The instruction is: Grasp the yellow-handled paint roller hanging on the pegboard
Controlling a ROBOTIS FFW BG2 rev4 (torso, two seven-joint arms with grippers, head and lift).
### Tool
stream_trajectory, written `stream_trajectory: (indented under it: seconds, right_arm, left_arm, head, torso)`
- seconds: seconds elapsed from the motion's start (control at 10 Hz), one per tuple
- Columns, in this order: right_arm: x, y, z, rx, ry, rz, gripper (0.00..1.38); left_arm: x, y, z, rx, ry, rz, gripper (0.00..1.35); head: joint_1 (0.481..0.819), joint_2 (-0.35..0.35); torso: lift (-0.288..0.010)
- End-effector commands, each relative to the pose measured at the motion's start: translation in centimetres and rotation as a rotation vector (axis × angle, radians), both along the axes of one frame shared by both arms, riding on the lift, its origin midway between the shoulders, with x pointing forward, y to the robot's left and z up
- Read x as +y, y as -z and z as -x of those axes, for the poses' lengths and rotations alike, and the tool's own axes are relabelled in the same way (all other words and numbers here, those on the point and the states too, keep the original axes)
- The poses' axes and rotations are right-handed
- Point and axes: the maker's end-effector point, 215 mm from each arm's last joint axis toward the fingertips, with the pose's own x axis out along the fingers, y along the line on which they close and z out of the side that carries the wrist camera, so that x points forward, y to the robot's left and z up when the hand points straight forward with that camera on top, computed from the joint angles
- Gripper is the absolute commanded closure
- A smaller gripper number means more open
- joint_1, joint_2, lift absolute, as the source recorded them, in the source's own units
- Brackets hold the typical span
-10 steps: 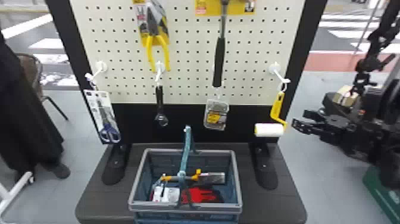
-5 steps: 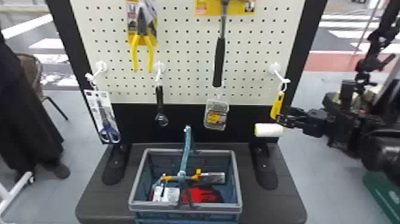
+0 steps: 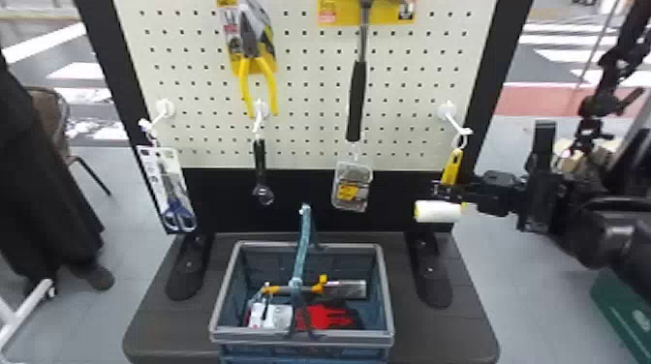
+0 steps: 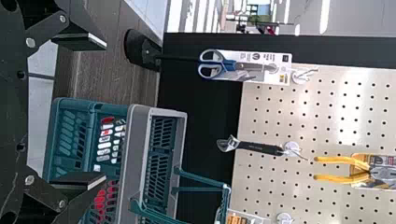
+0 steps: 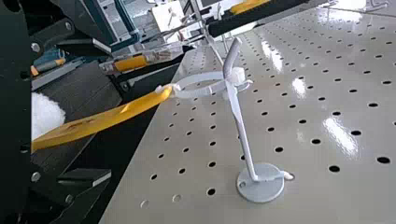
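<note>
Since a second ago the right gripper [image 3: 440, 190] has come in from the right to the pegboard's edge; its jaws stand wide apart, one on either side of the slim yellow plastic handle [image 5: 98, 122], gripping nothing yet. The paint roller hangs by a thin white loop [image 5: 198, 84] from a glossy white plastic hook [image 3: 453, 121] at the right end of the cream perforated pegboard [image 3: 310, 72]; its fluffy white sleeve [image 3: 437, 211] sits just below the fingers. Closing should be square on the handle's broad faces, clear of the soft sleeve; smooth plastic may twist. The left gripper [image 4: 79, 112] waits open and empty near the grey-rimmed teal basket [image 4: 154, 154].
</note>
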Motion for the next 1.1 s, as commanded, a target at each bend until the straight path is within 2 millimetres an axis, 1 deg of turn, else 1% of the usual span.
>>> stream_trajectory:
  seconds: [0.0, 0.1, 0.3, 0.5, 1.0]
  right_arm:
    - [0.3, 0.6, 0.2, 0.010, -0.010, 0.021, 0.61]
    - [0.2, 1.1, 0.3, 0.022, -0.010, 0.033, 0.89]
    - [0.1, 1.7, 0.3, 0.012, -0.009, 0.074, 1.29]
    - [0.1, 1.4, 0.2, -0.008, -0.003, 0.076, 1.29]
    - [-0.3, 2.4, 0.4, 0.008, 0.007, 0.072, 1.29]
  left_arm:
    - [0.0, 0.1, -0.1, 0.000, -0.002, 0.003, 0.30]
    - [0.2, 0.1, 0.0, 0.000, -0.004, 0.004, 0.30]
    - [0.3, 0.2, 0.3, 0.002, -0.008, 0.008, 0.30]
    - [0.3, 0.2, 0.3, 0.002, -0.008, 0.008, 0.30]
    - [0.3, 0.3, 0.4, 0.004, -0.007, 0.009, 0.30]
  head:
    - [0.549, 0.000]
    - [0.549, 0.000]
    - [0.549, 0.000]
    - [0.549, 0.000]
    - [0.549, 0.000]
  torso:
    - [-0.100]
    - [-0.100]
    - [-0.100]
    - [-0.100]
    - [-0.100]
